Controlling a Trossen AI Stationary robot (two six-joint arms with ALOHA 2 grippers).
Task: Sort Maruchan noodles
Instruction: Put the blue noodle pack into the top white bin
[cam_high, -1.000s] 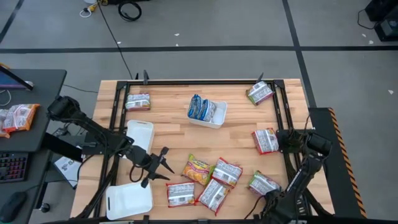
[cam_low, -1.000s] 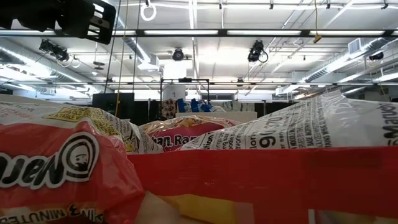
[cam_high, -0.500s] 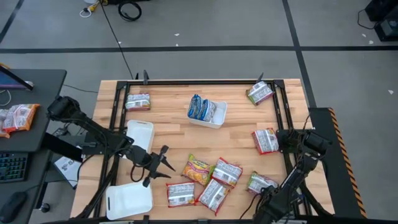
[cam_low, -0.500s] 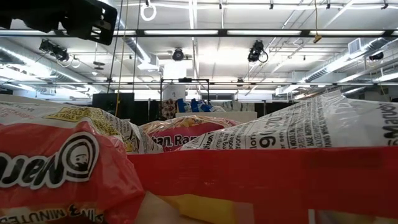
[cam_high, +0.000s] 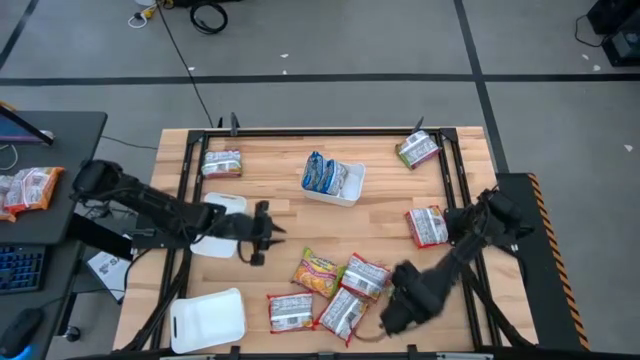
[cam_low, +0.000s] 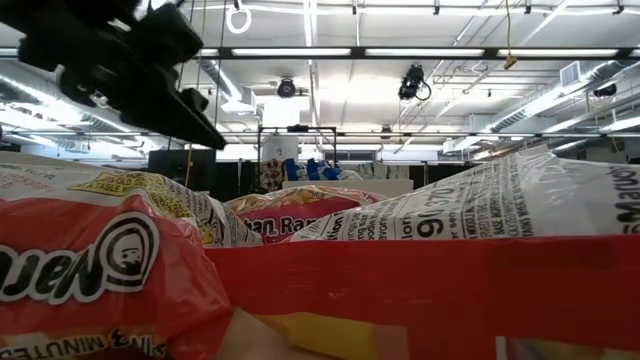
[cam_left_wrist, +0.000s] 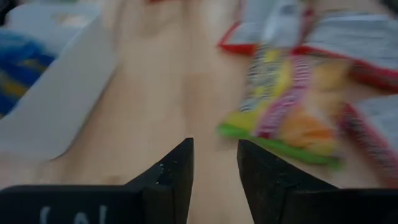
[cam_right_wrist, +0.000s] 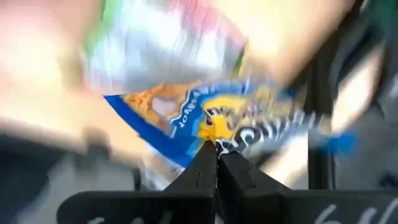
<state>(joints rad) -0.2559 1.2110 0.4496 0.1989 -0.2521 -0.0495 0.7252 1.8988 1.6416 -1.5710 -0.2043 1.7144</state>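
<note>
Several Maruchan noodles packets lie flat on the wooden table (cam_high: 380, 205); a cluster (cam_high: 342, 313) sits at the near middle. My right gripper (cam_high: 392, 312) (cam_right_wrist: 216, 152) hovers just right of that cluster, shut on a packet (cam_right_wrist: 205, 118) with a blue and yellow wrapper; in the high view the gripper hides it. My left gripper (cam_high: 258, 235) (cam_left_wrist: 214, 168) stands open over bare wood left of centre, pointing toward the table's right. A green-yellow packet (cam_left_wrist: 280, 118) (cam_high: 317, 272) lies just ahead of it. My right gripper pinches the packet's blue and yellow edge (cam_right_wrist: 214, 132) between its two fingertips. The fingers come steeply from above. The rest of the packet spreads out beyond the fingertips, blurred by motion.
A white tray (cam_high: 346, 190) at the far middle holds blue packets. Two more white trays (cam_high: 225, 215) (cam_high: 207, 320) lie at the left. Single packets lie at the far left (cam_high: 222, 163), far right (cam_high: 418, 150) and right (cam_high: 428, 226). A black frame (cam_high: 187, 170) edges the table.
My right gripper has risen from the near right corner and swung toward the table's left; the packet that lay there is still in its spot. My left gripper has moved toward the far edge and turned toward the table's right.
</note>
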